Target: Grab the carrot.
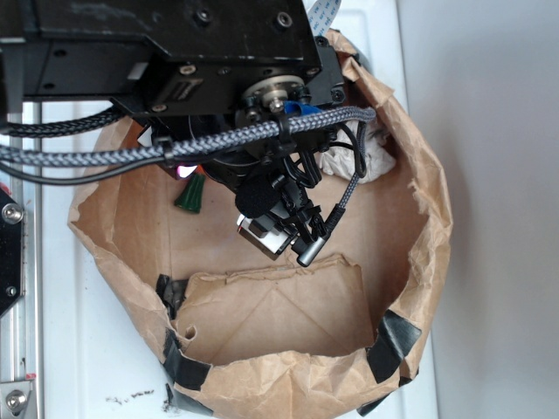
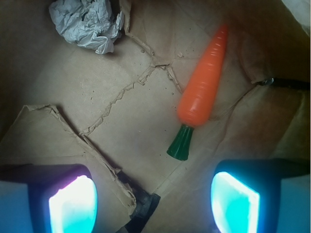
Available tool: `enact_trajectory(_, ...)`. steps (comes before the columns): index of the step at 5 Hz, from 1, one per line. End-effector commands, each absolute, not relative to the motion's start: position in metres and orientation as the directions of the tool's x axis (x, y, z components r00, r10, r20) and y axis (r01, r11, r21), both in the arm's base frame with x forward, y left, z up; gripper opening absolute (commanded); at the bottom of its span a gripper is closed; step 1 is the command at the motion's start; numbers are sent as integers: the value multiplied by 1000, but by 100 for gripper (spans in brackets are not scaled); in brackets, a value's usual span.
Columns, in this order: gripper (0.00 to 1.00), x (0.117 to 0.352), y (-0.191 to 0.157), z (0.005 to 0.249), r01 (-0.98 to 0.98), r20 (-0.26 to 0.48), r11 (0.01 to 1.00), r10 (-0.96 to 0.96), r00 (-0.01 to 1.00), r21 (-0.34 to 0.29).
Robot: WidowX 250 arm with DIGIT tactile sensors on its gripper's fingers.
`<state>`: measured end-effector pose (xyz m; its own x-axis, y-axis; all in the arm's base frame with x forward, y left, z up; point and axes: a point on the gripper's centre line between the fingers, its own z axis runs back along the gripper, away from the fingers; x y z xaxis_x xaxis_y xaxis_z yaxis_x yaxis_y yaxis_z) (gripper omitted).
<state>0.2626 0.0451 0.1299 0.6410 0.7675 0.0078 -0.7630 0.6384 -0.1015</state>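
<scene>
The carrot lies flat on the brown paper floor of the bag, orange and glossy, its point toward the upper right and its dark green stem toward my fingers. My gripper hovers above the paper, open, with nothing between its glowing pads. The stem sits just ahead of the gap, nearer the right pad. In the exterior view only the green stem shows under the arm; the gripper itself is partly hidden by the wrist and cables.
A crumpled white paper ball lies at the far left, also seen as the paper ball behind the cables. The paper bag walls ring the workspace. Black tape patches a torn paper flap below the gripper.
</scene>
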Motion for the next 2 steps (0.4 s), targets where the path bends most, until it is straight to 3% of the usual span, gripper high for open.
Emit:
enact_trajectory(1,100,280,81,109,-813,69,564,826,560,-143)
enact_trajectory(2,100,286,91,97,-816,94,559,829,551,-150)
